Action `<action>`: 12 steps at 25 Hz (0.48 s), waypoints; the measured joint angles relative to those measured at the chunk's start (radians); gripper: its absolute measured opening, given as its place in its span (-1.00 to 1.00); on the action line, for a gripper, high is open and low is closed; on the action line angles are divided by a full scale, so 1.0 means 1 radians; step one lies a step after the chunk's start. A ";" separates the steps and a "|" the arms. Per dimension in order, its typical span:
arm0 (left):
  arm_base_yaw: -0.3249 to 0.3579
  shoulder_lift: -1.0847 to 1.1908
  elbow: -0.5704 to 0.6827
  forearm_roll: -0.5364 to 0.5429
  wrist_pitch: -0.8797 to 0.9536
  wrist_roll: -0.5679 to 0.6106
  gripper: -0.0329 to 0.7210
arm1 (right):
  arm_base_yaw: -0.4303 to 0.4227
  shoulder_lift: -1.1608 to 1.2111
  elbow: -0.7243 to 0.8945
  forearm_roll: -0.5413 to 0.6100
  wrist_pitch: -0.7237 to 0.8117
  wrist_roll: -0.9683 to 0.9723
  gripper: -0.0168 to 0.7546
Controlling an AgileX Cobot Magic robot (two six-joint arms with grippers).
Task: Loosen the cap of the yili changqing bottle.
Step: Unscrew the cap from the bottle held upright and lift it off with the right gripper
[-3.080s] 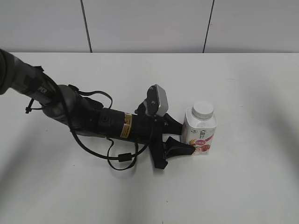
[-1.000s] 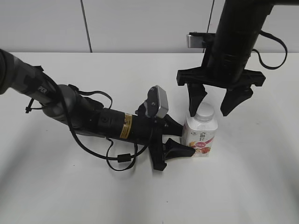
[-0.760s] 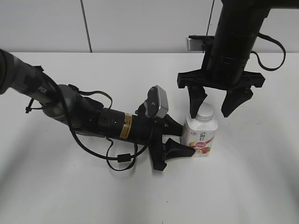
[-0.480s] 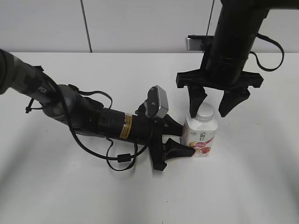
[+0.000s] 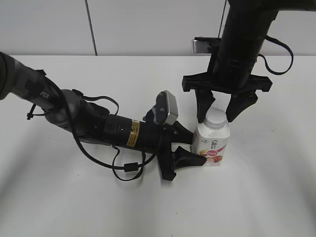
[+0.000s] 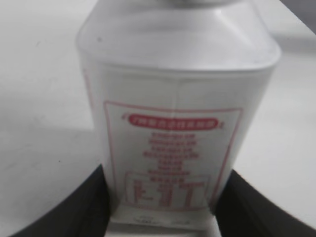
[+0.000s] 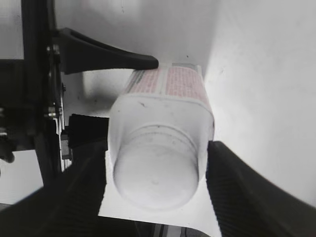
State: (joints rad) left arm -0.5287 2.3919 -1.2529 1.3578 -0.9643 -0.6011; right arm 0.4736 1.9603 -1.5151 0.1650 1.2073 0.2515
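Note:
The yili changqing bottle [image 5: 211, 145] stands upright on the white table, white with a red-pink fruit band. Its white cap [image 5: 216, 117] sits on the neck. My left gripper [image 5: 190, 144] lies low along the table and is shut on the bottle's lower body; the left wrist view shows the bottle [image 6: 173, 113] filling the space between the two black fingers [image 6: 163, 207]. My right gripper [image 5: 218, 109] hangs from above, open, its fingers on either side of the cap and apart from it. The right wrist view shows the cap [image 7: 154, 172] centred between the open fingers [image 7: 157, 183].
The left arm [image 5: 89, 123] with its cable loop lies across the table's left half. The right arm [image 5: 242, 44] comes down from the top right. A grey panelled wall [image 5: 148, 24] stands behind the table's far edge.
My right arm came into view above the bottle, then shifted slightly left and lower, so its open fingers now straddle the cap. The left gripper and the bottle have not moved.

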 joint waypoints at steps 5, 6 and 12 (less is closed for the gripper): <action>0.000 0.000 0.000 0.000 0.000 0.000 0.12 | 0.000 0.000 -0.005 0.007 0.003 -0.002 0.34; 0.000 0.000 0.000 0.000 0.000 0.000 0.12 | 0.000 0.000 -0.005 0.008 0.003 -0.002 0.33; 0.000 0.000 0.000 0.000 0.000 0.000 0.11 | 0.000 0.000 -0.005 0.009 0.004 -0.001 0.27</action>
State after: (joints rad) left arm -0.5287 2.3919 -1.2529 1.3578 -0.9643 -0.6011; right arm 0.4736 1.9603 -1.5200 0.1737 1.2115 0.2505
